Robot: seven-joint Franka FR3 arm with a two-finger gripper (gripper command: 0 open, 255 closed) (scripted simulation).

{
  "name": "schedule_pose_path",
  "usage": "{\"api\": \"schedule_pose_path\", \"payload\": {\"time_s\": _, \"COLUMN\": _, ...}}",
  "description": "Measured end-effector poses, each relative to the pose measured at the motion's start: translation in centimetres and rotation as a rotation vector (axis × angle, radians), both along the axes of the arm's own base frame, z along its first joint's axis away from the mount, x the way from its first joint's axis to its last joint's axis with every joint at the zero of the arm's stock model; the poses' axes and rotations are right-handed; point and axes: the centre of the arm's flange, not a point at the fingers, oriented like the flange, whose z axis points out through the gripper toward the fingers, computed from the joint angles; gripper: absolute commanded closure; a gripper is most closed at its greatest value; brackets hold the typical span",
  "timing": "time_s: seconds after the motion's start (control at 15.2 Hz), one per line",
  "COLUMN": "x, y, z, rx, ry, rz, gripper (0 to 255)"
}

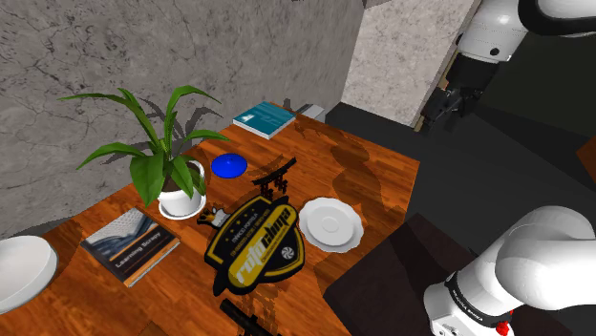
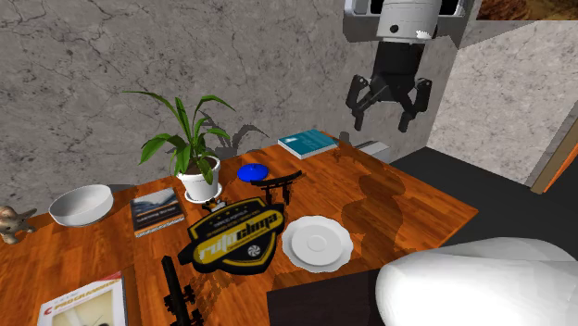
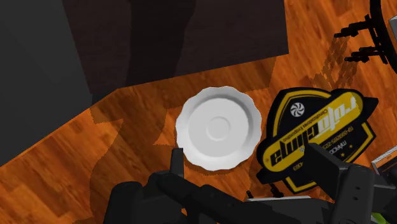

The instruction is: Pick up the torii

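Black torii (image 1: 278, 177), blue disc (image 1: 228, 165) beside, plate (image 1: 331, 223) near

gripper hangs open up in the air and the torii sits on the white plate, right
Not quite. The gripper does hang open in the air, but the torii stands on the wooden table beside the blue disc, apart from the white plate. The second exterior view shows it.

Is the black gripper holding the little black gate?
No, the open black gripper hangs far from the black torii gate on the wooden table.
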Motion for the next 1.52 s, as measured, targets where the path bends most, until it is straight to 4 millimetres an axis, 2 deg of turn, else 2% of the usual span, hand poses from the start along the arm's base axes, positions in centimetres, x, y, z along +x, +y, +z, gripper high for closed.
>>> {"api": "schedule_pose_path", "payload": {"time_s": 0.13, "x": 0.3, "y": -0.1, "z": -0.6, "rx": 0.004, "ry": -0.002, "rz": 0.003, "gripper": 0}}
{"api": "schedule_pose_path", "payload": {"time_s": 0.33, "x": 1.9, "y": 0.2, "z": -3.1, "rx": 0.022, "ry": -0.015, "rz": 0.02, "gripper": 0}}
{"api": "schedule_pose_path", "payload": {"time_s": 0.92, "x": 8.8, "y": 1.6, "z": -12.1, "rx": 0.089, "ry": -0.063, "rz": 0.075, "gripper": 0}}
{"api": "schedule_pose_path", "payload": {"time_s": 1.52, "x": 15.9, "y": 4.4, "z": -20.6, "rx": 0.156, "ry": -0.115, "rz": 0.131, "gripper": 0}}
